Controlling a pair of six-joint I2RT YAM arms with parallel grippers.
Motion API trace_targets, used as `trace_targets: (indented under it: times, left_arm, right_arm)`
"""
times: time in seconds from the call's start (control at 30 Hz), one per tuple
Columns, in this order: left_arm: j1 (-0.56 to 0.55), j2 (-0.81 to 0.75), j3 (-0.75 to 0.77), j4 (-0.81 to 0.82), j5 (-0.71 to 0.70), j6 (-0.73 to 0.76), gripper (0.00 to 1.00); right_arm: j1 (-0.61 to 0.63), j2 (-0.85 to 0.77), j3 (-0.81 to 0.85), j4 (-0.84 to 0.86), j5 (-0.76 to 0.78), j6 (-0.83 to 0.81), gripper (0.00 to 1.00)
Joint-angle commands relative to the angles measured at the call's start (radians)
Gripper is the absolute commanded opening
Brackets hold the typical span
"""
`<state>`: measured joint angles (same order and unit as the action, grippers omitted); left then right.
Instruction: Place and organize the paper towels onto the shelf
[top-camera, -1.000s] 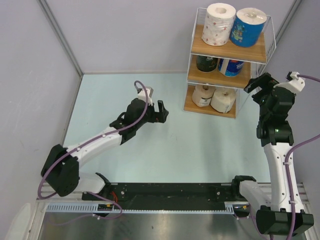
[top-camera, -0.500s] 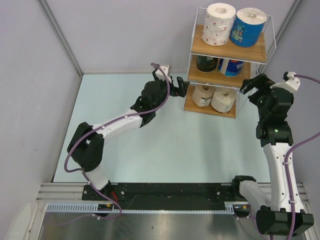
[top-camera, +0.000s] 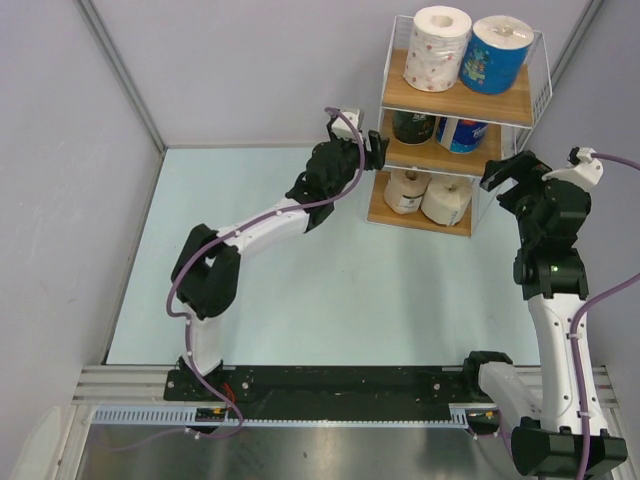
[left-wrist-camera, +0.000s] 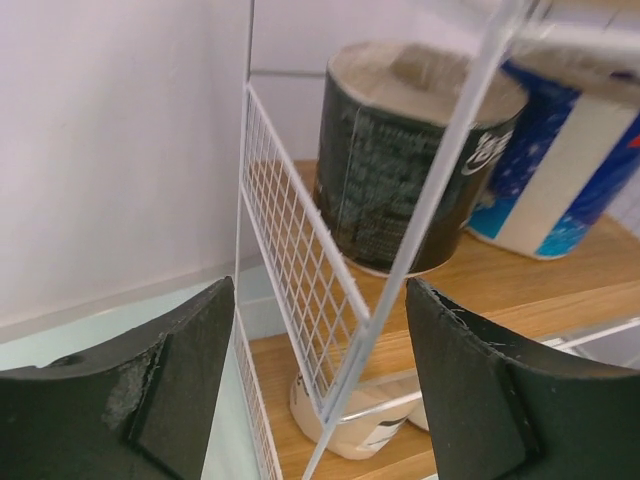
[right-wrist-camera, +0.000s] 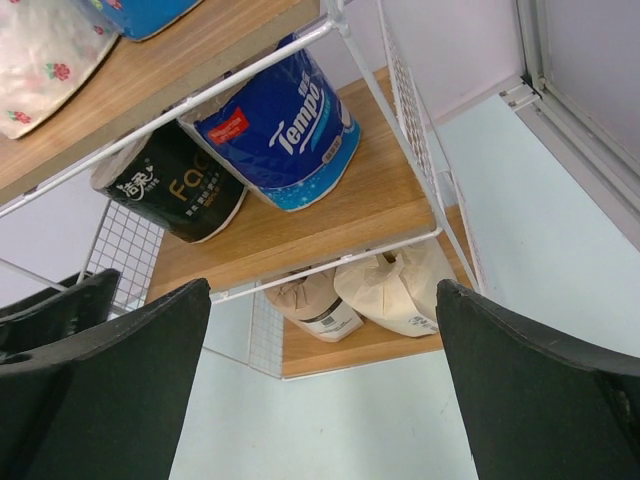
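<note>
The shelf (top-camera: 505, 103) stands at the back right with all six paper towels on it. The top tier holds the white red-speckled roll (top-camera: 438, 48) and a blue roll (top-camera: 497, 55). The middle tier holds the dark roll (top-camera: 413, 127) and a blue roll (top-camera: 462, 133). The bottom tier holds the tan-brown roll (top-camera: 406, 190) and the cream roll (top-camera: 446, 200). My left gripper (top-camera: 378, 152) is open and empty at the shelf's left side, level with the middle tier; a wire post (left-wrist-camera: 420, 230) runs between its fingers. My right gripper (top-camera: 512, 178) is open and empty just right of the shelf.
Grey walls enclose the pale green table (top-camera: 330, 290) on the left, back and right. The shelf's wire mesh side (left-wrist-camera: 290, 270) is close to my left fingers. The right wall's metal rail (right-wrist-camera: 570, 110) runs beside the shelf.
My left arm has stretched from the middle of the table up and right to the shelf's left side. My right arm has barely moved.
</note>
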<state>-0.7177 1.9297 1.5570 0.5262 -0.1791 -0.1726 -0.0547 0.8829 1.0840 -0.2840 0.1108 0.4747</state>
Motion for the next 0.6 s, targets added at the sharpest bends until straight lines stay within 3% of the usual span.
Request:
trace_targets:
  times: [0.0, 0.2, 0.33, 0.4, 0.57]
  left_arm:
    - [-0.003, 0.041, 0.095, 0.003, -0.028, 0.041, 0.73]
    - [-0.003, 0.075, 0.164, -0.018, -0.039, 0.053, 0.65]
    - [-0.003, 0.061, 0.150, -0.019, -0.072, 0.055, 0.29]
    - [-0.003, 0.049, 0.134, -0.018, -0.092, 0.058, 0.17]
    - [-0.003, -0.004, 0.075, -0.025, -0.126, 0.067, 0.00]
  right_arm:
    - [-0.005, -0.028, 0.002, -0.010, -0.007, -0.007, 1.00]
    - [-0.005, -0.033, 0.002, -0.021, -0.007, -0.008, 1.00]
    - [-0.005, -0.029, 0.001, -0.027, -0.011, -0.005, 1.00]
    - [-0.005, -0.025, 0.001, -0.030, -0.013, -0.007, 1.00]
    - [-0.005, -0.019, 0.001, -0.035, -0.017, -0.002, 1.00]
